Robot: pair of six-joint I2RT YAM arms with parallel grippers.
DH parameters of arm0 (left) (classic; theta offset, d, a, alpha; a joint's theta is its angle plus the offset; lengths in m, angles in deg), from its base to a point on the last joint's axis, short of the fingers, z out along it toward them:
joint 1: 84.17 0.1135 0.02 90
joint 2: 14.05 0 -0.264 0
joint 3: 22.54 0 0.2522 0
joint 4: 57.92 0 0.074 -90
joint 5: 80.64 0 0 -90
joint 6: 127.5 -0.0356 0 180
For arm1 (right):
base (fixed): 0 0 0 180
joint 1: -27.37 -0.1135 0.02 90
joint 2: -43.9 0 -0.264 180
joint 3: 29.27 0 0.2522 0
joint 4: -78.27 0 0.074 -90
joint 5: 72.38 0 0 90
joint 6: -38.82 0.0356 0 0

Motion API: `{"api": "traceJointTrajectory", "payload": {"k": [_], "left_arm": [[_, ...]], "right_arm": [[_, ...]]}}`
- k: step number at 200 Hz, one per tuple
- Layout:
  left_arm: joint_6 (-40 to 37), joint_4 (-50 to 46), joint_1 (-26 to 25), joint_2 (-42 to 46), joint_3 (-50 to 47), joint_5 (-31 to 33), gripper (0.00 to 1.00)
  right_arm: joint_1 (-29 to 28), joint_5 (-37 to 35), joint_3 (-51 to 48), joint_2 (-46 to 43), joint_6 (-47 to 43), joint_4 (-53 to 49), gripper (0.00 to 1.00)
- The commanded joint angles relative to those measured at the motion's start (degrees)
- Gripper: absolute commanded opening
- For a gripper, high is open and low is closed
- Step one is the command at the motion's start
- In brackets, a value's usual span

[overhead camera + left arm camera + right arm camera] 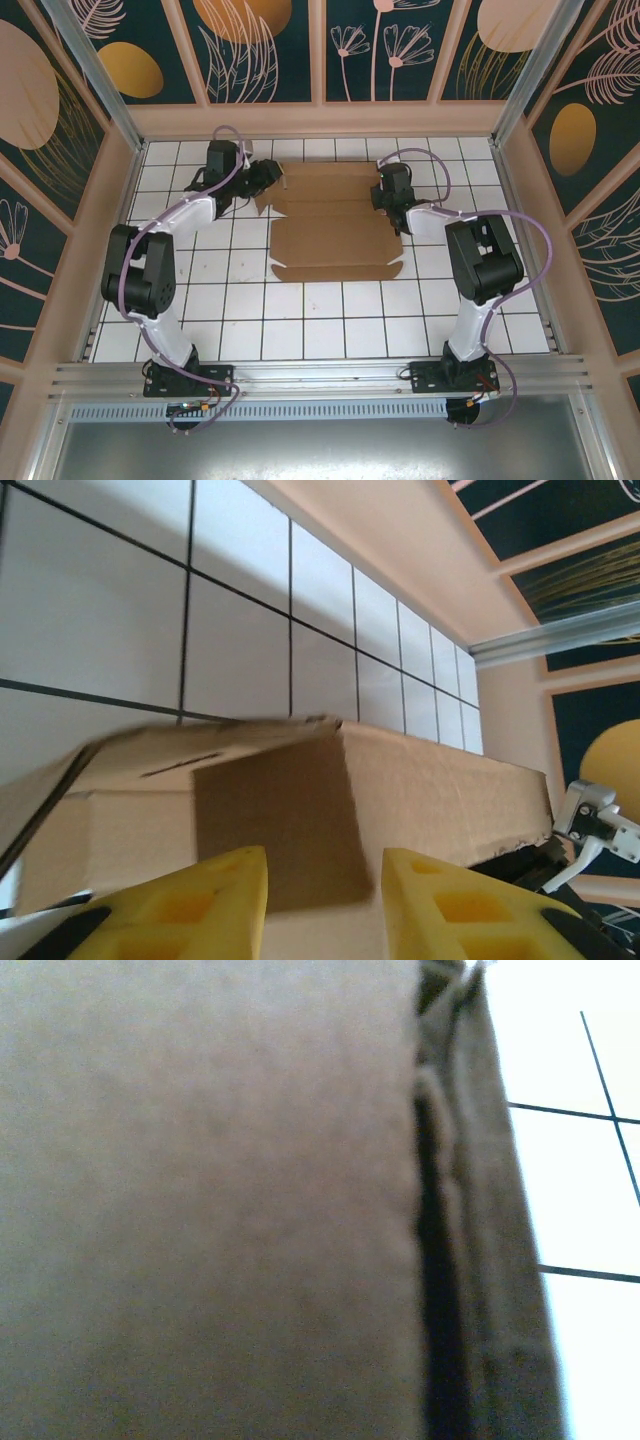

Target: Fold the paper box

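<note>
The paper box (335, 235) lies as a partly folded brown cardboard sheet with flaps on the white tiled table. My left gripper (268, 180) is at the sheet's far left corner. In the left wrist view its yellow fingers (200, 905) stand apart, so the left gripper (325, 865) is open. A raised, shadowed flap of the paper box (440, 800) is just ahead of the gap. My right gripper (390, 200) sits on the sheet's right edge. In the right wrist view the paper box (200, 1200) is very close and hides the fingers. That gripper is shut, and I cannot tell whether it pinches cardboard.
White tiles (330, 320) run between the box and the arm bases. Pink walls (320, 118) close in the back and sides. A metal rail (320, 375) crosses the near edge. Part of the right arm (600, 820) shows past the box's far end.
</note>
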Motion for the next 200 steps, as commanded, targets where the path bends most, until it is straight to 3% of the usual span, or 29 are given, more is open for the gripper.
{"api": "traceJointTrajectory", "payload": {"k": [1,19,55,93,145,200], "left_arm": [[-7.5,-5.4,-4.1,5.8,-1.7,9.5,0.34],[-8.6,-5.9,-7.8,7.1,-4.9,13.5,0.27],[-5.7,-1.8,-8.6,4.3,-9.7,12.8,0.0],[-5.6,-0.8,-7.5,-2.8,-5.0,14.1,0.0],[0.1,5.3,-0.1,-9.4,-2.4,9.9,0.0],[-3.2,2.2,0.3,-14.5,3.2,16.6,0.09]], "right_arm": [[-0.1,-4.5,1.2,1.8,1.4,-4.4,0.0],[0.0,-4.4,1.4,2.0,1.4,-4.5,0.0],[-0.1,-3.5,1.2,1.7,1.4,-4.3,0.0],[-0.2,-2.0,0.5,1.1,0.8,-4.2,0.0],[-0.4,-0.8,-0.2,0.5,0.1,-4.1,0.0],[-1.7,-1.0,0.4,1.4,-0.9,-4.6,0.0]]}}
